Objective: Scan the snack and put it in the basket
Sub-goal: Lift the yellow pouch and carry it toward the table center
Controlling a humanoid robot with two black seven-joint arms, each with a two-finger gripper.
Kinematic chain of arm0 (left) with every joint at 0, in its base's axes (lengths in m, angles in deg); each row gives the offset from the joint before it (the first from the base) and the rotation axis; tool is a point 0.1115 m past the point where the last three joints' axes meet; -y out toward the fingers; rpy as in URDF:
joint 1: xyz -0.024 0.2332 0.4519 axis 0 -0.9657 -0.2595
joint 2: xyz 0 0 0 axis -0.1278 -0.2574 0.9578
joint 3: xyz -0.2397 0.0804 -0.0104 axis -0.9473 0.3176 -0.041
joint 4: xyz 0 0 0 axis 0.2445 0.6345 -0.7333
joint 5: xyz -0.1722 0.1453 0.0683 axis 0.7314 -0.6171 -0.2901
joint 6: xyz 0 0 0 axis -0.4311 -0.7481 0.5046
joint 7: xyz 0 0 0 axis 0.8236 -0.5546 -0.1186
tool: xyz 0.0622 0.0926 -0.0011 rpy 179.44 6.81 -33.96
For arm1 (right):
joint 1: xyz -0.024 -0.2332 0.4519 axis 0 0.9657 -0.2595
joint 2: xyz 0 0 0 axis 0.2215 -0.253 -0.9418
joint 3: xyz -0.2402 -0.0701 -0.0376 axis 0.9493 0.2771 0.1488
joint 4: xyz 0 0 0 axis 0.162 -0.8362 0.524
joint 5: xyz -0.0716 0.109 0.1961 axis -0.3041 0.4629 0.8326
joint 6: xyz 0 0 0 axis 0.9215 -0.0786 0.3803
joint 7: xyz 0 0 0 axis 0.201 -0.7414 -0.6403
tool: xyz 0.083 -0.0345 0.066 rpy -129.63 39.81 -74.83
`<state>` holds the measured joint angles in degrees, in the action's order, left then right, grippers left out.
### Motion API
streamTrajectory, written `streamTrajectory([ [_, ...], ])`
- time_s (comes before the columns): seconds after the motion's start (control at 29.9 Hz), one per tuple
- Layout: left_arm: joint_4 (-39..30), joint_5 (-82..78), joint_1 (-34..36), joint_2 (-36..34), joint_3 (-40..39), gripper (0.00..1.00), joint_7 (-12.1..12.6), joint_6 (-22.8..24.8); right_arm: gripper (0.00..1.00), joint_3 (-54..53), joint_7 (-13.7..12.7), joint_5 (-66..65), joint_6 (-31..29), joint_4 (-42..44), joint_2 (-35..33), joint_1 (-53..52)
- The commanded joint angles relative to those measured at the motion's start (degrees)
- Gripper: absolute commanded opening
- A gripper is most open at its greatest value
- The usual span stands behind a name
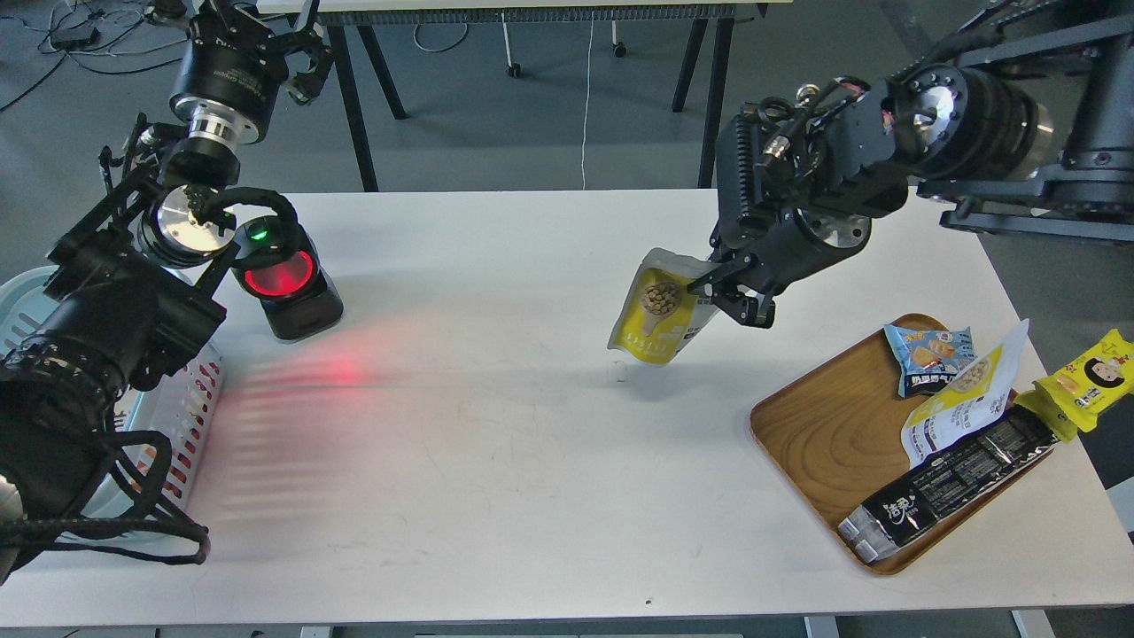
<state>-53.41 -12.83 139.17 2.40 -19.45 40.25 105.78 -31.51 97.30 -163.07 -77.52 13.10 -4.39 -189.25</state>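
The snack [657,312], a small yellow pouch with a round picture of beige balls and a silver-grey top, hangs tilted above the middle of the white table. My right gripper [732,298] is shut on its upper right edge and holds it clear of the surface. The light blue basket [182,403] stands at the table's left edge, mostly hidden behind my left arm. My left gripper [252,22] is raised at the far top left, beyond the table; its fingers cannot be told apart.
A black scanner [288,288] with a red window and a green light stands at the back left and casts red light on the table. A brown wooden tray [819,439] at the right holds a blue packet [928,356], a yellow-and-white flat pouch [961,403] and a black packet [948,487]. A yellow packet [1088,377] lies beside it.
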Motion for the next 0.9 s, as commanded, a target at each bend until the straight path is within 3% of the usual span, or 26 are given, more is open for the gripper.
streamTrajectory([
  [0.0,0.0,0.0,0.0,0.0,0.0,1.0,0.0,0.0,0.01,-1.0,0.0,6.7,0.0,2.4,5.2,1.1],
  [0.3,0.0,0.0,-0.1,0.0,0.1,1.0,0.0,0.0,0.01,-1.0,0.0,8.8,0.1,9.3,17.4,5.8],
  [0.47,0.0,0.0,-0.2,-0.2,0.1,1.0,0.1,0.1,0.01,-1.0,0.0,8.9,0.1,13.3,17.6,7.3],
  [0.87,0.0,0.0,-0.4,-0.2,0.0,1.0,0.0,0.1,0.01,-1.0,0.0,8.9,0.2,13.5,17.6,7.7],
])
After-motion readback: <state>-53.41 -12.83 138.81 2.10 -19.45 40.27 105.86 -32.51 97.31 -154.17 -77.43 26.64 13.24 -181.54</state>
